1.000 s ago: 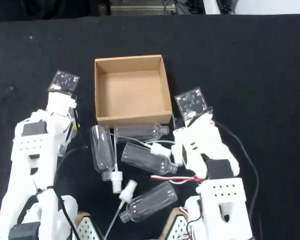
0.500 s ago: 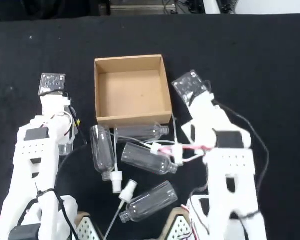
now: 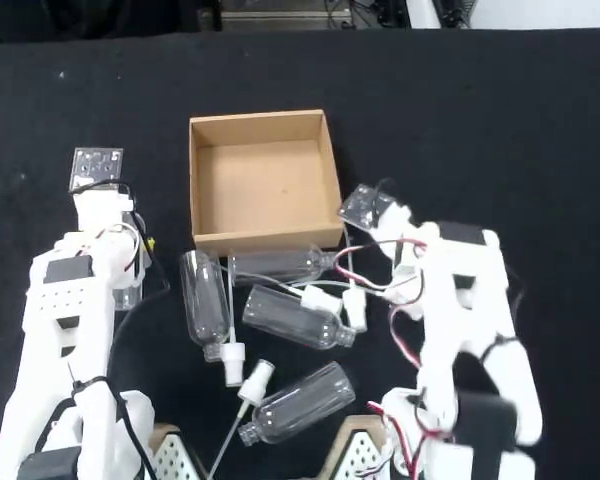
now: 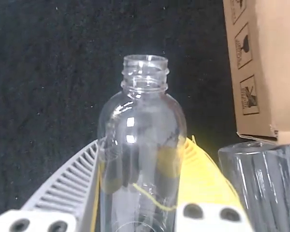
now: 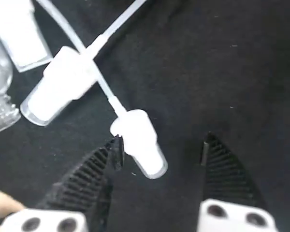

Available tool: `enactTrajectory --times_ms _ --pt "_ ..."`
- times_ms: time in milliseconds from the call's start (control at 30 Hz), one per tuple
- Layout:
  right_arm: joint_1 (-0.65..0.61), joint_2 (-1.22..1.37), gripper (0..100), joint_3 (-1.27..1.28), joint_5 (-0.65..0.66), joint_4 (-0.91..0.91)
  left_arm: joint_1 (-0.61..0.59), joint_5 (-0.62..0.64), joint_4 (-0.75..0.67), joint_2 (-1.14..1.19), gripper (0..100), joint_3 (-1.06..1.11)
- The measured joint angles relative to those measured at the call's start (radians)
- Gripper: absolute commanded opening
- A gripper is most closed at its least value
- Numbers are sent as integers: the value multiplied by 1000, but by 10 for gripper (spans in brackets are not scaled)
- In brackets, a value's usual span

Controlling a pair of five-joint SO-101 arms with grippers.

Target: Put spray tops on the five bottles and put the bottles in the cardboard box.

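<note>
Your left gripper [image 4: 143, 145] clamps a clear, uncapped bottle [image 4: 144, 111]; your right gripper [image 5: 160, 144] spreads open above a white spray top [image 5: 139, 142].

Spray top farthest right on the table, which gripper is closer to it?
Right. The right gripper hangs over the spray top, its open jaws either side of it. The left gripper sits far off, shut on a bottle.

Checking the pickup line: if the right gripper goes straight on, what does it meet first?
The right gripper would probably meet the small white plastic spray top lying between its open jaws.
</note>
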Motion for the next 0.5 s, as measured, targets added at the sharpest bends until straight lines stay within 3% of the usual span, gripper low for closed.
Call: enactTrajectory --times_ms 233,300,400,500 --pt "-31 178 237 -8 5 -86 0 0 0 -2 30 21" --pt "-21 186 178 -8 6 -114 0 0 0 -2 30 26" --pt "29 192 5 -17 8 -135 0 0 0 -2 30 26" --pt "100 198 45 -68 8 -147 0 0 0 -2 30 26"
